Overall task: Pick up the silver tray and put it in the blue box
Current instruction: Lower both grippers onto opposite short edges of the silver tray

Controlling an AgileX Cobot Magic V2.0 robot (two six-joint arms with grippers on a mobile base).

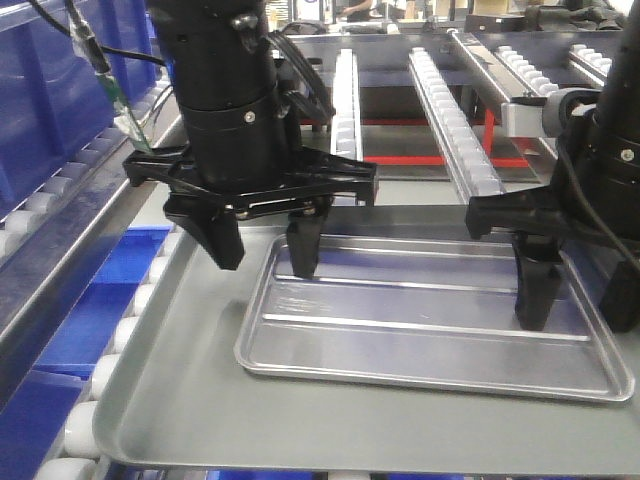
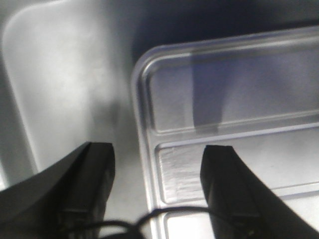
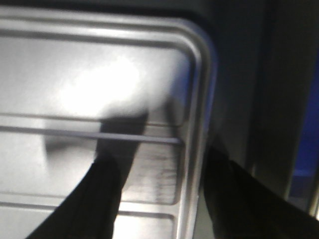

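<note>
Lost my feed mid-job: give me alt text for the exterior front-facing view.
Two black robot hands, the left hand and the right hand, both open, straddle opposite short rims of a shiny rectangular silver metal tray with two ridges. It lies flat on a larger dull grey tray over white conveyor rollers.

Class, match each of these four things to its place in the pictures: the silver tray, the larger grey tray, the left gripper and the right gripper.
Things:
1. silver tray
2. grey tray
3. left gripper
4. right gripper

Places:
A. jaws open astride the silver tray's right rim
B. lying on the grey tray
C. jaws open astride the silver tray's left rim
D. underneath the silver tray

Pairs: 1-B, 2-D, 3-C, 4-A
</note>
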